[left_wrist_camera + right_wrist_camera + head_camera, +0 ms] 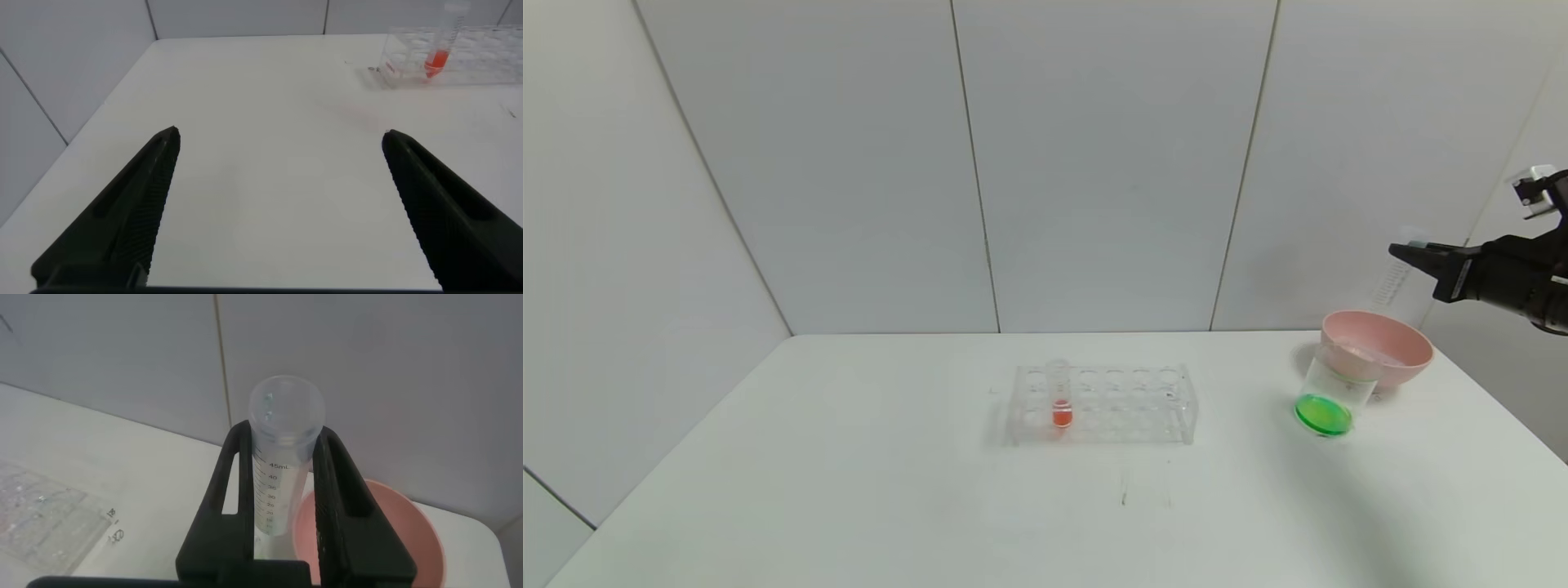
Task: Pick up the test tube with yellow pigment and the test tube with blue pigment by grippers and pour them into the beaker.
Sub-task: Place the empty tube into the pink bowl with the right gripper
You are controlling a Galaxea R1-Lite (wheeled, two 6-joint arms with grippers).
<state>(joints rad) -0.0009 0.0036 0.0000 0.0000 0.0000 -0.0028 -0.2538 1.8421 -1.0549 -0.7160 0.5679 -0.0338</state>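
My right gripper (pixel 1403 250) is raised at the far right, above and in front of the pink bowl. It is shut on a clear graduated test tube (pixel 278 482) that looks empty. In the right wrist view the gripper (pixel 286 434) clamps the tube from both sides. The tube shows faintly in the head view (pixel 1390 282). No yellow or blue liquid shows in any view. The beaker (pixel 1327 384) stands in front of the bowl with green liquid (pixel 1323 414) in its bottom. My left gripper (pixel 279 135) is open and empty over bare table, out of the head view.
A clear many-holed rack (pixel 1127 404) stands mid-table and holds one tube of red-orange liquid (pixel 1060 400); both show in the left wrist view (pixel 482 49) (pixel 440 51). The pink bowl (pixel 1388 343) sits at the table's far right, also below the tube (pixel 392 531).
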